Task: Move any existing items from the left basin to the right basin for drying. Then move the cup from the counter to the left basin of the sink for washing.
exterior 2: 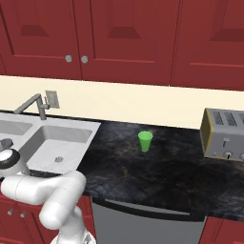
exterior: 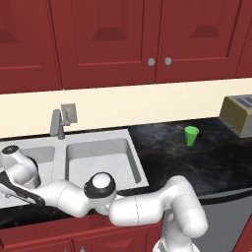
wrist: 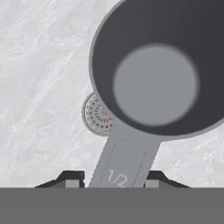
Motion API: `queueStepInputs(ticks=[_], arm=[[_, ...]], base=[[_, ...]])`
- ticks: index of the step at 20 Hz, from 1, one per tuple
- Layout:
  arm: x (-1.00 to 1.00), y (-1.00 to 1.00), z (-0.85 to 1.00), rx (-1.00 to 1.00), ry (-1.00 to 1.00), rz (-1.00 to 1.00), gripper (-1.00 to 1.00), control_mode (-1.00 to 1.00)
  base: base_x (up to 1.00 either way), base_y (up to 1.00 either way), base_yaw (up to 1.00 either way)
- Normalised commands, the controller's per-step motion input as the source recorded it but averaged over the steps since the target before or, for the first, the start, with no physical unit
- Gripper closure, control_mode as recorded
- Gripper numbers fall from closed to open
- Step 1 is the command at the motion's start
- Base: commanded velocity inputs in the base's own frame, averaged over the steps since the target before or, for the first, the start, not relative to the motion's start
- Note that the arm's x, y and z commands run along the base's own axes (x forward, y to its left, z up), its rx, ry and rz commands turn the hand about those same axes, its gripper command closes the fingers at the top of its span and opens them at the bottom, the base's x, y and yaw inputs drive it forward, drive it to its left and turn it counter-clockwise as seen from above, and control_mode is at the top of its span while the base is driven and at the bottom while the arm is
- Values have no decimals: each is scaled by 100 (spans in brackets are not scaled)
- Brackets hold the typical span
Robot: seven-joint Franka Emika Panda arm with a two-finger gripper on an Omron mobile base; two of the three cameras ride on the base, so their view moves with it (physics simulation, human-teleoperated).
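Note:
In the hand view the dark grey measuring cup lies on the pale marbled floor of the left basin, partly covering the round drain. Its flat handle, marked 1/2, runs down between my fingertips. My gripper stands closed in on the handle's two sides. From the left base view my hand reaches down over the left basin; the right basin is bare. The green cup stands upright on the black counter, well right of the sink.
A grey tap rises behind the divider between the basins. A toaster sits at the counter's far right. Red cabinets hang above. My arm lies along the counter's front edge.

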Motion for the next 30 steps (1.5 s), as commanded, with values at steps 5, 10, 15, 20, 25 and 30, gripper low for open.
queueStepInputs(ticks=[5, 10, 15, 20, 25, 30], arm=[[0, 0, -1, 0, -3, 0, 100, -100], [-4, 3, 24, -6, -1, 0, 100, -100], [-2, 0, 55, -1, 1, 0, 100, -100], [0, 0, 71, 0, 4, 0, 100, -100], [-10, 0, 59, 0, 1, -1, 100, -100], [-35, -21, 32, 0, 0, -6, 100, -100]], base=[[0, 0, 0], [0, 0, 0], [0, 0, 0], [0, 0, 0], [0, 0, 0], [0, 0, 0]])
